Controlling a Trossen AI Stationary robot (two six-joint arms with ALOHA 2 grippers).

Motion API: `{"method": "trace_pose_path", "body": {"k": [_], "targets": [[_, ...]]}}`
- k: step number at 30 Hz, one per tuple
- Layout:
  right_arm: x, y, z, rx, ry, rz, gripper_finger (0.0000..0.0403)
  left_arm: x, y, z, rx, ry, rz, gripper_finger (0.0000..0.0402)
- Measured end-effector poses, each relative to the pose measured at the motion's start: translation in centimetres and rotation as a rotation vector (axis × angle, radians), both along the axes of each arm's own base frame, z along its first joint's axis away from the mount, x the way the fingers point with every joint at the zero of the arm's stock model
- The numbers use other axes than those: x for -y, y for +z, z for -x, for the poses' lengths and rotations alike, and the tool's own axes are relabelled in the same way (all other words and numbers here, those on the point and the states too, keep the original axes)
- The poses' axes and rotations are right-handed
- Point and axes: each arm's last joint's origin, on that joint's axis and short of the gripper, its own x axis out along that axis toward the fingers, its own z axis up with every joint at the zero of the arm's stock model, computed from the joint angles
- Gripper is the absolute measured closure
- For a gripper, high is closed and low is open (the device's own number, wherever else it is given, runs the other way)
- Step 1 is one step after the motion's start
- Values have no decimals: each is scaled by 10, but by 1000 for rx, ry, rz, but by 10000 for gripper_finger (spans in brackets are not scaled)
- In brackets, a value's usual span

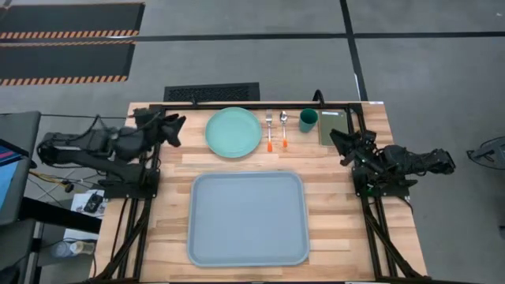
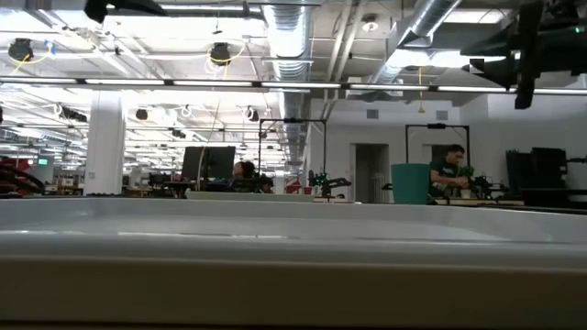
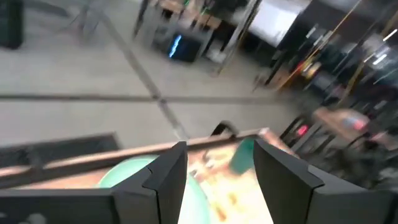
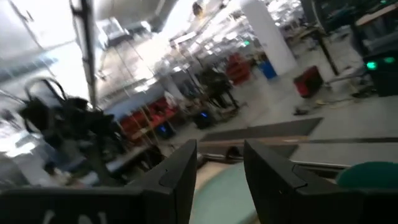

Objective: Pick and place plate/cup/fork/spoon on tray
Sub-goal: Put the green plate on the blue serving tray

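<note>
High view: tray [image 1: 247, 218] bare; plate [image 1: 233, 132], fork [image 1: 269, 131], spoon [image 1: 284, 129] and cup [image 1: 308, 120] lie in a row beyond it. Left gripper [image 1: 175, 128] hovers just beside the plate; it should take the near rim and clear the fork. Olive block [image 1: 331, 127] lies past the cup, near the right gripper [image 1: 338, 140]. Low view: cup [image 2: 410, 183] upright behind the tray rim [image 2: 275, 246]. Wrist views: both grippers' fingers [image 3: 166, 174] [image 4: 180, 171] spread, holding nothing.

In the low view the tray [image 2: 275, 247] rim hides the fork and spoon; only the cup [image 2: 410, 183] and the plate's edge show above it. Both wrist views are motion-blurred, cutting off the plate [image 3: 134, 180].
</note>
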Motion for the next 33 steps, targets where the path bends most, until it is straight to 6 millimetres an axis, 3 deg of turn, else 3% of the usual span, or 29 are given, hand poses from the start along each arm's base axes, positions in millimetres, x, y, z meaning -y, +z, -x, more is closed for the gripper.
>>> {"method": "trace_pose_path", "body": {"k": [7,18,25,33], "targets": [[4,39,-5,-237,-104,32,246,-31,9,-9,-191,22,138,229],[19,74,-29,-463,-208,-97,246,-102,-16,-13,-379,-5,284,216],[28,65,-41,-549,-226,-205,245,-149,-51,-35,-553,13,387,156],[30,48,-49,-649,-241,-313,214,-179,-101,-69,-719,-5,511,113]]}}
